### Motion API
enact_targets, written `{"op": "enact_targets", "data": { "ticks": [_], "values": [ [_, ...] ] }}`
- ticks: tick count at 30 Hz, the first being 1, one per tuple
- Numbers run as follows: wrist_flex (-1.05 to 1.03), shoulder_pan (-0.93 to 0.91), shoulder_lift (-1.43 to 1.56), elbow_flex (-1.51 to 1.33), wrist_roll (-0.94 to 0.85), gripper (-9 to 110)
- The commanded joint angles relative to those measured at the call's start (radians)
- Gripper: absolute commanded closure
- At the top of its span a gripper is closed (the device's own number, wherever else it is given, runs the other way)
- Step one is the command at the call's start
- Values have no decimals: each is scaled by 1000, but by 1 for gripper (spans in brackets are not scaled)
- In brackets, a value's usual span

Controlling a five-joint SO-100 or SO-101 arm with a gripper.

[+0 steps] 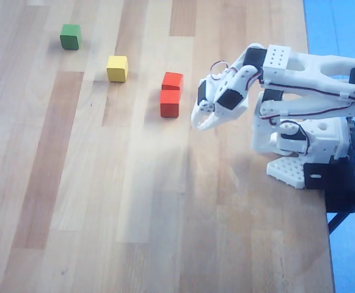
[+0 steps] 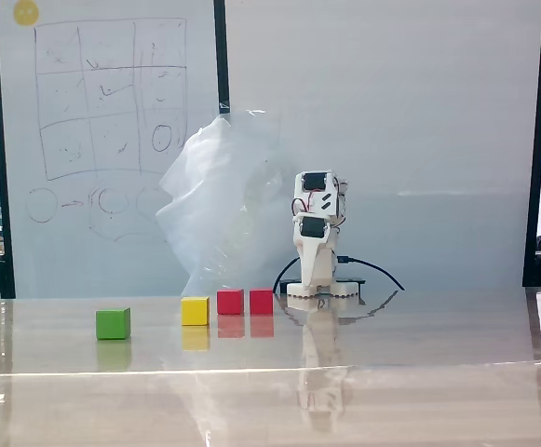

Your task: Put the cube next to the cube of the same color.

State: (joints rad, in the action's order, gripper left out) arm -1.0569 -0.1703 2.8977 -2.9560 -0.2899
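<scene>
The fingers of the gripper are standing slightly parted in the overhead view, curling toward each other at the tips with a narrow gap between, and they are gripping nothing and touching nothing; the bare wood is showing beneath them. In the fixed view the arm is facing the camera folded and the finger opening is not readable there. The gripper is hanging just beside the red pair, on the side toward the tabletop's right edge in the overhead view. Two red cubes are sitting on the table: the cube and the cube of the same color are resting close together with a narrow gap between, one behind the other, in the half of the tabletop nearer the far edge. One yellow cube is sitting near them, apart, toward the left edge. One green cube is sitting farther on, toward the far left corner, well apart from the reds. Total count: four cubes. The arm's base is standing at the right edge of the table. In the fixed view the cubes are forming a row: green, yellow, red, red.
</scene>
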Motion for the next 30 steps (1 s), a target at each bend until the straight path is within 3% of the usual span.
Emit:
{"op": "enact_targets", "data": {
  "ticks": [1, 30],
  "values": [
    [5, -6, 11, 15, -5, 101],
    [-15, -8, 23, 12, -5, 101]
  ]
}}
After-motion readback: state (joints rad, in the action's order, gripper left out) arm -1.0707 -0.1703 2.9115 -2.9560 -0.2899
